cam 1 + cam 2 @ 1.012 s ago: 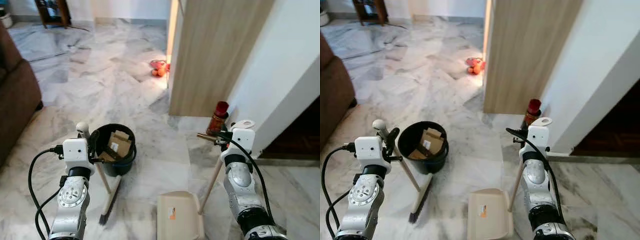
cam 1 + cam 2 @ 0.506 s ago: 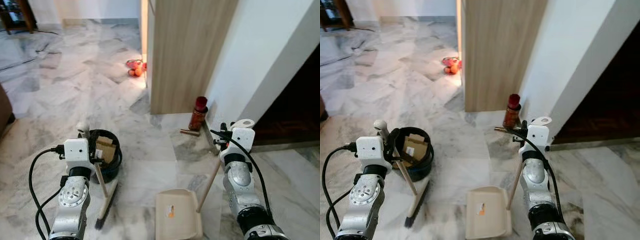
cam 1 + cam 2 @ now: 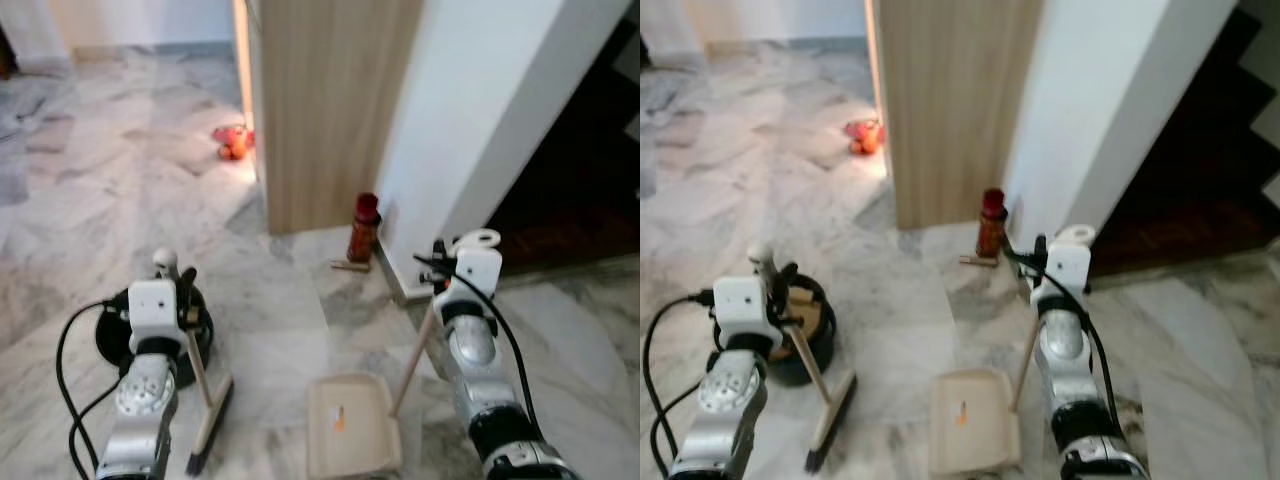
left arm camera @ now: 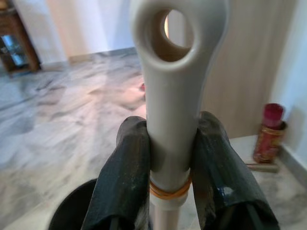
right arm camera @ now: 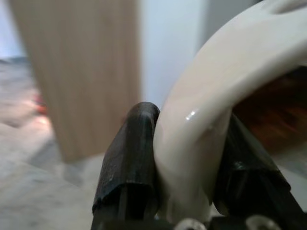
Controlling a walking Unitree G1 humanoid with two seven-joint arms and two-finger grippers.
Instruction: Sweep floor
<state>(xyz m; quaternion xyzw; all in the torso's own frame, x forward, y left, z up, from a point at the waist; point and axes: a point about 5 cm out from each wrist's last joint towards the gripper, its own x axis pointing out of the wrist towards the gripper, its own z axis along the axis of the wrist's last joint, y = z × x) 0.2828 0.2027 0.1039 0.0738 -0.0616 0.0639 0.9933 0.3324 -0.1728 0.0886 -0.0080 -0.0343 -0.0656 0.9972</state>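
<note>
The left gripper (image 4: 165,158) is gripping the cream plastic grip of a broom (image 3: 208,420), its two black fingers (image 4: 122,177) clamped on either side of the handle just below the hanging-hole end. The broom's wooden shaft is slanting down from the gripper to the bristle head, which is resting on the marble floor (image 3: 270,300) just beside a black waste bin (image 3: 805,325) holding pieces of cardboard. The bin is standing on the floor close behind the left arm.

The right gripper (image 5: 187,158) is holding the curved cream handle top of a dustpan (image 3: 350,435), its fingers (image 5: 129,158) pressed tight against both sides of it. The dustpan's wooden stick is leaning down toward the robot's left, and the cream pan is lying flat on the floor between the two arms.

Ahead, a red-capped bottle (image 3: 364,228) is standing at the foot of a white wall, next to a wooden panel (image 3: 320,100), with a small brown stick-like item (image 3: 350,265) lying on the floor just in front of it. Farther off, a small red and orange object (image 3: 232,142) is lying on the floor beside the panel's edge; blur hides what it is.
</note>
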